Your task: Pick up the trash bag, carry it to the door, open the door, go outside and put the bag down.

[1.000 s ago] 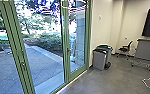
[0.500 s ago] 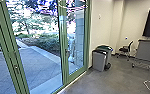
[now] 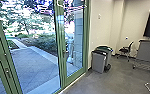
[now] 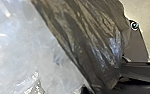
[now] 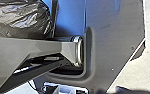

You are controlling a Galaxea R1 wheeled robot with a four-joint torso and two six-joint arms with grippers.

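Two bins, head view; trash bag, wrist views.

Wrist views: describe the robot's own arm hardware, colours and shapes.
In the right wrist view, a smooth grey jointed bar narrows toward a bright silver ring, beside a wide dark grey plate. In the left wrist view, a straight black bar lies near a dull grey-brown plate with a round metallic fitting.
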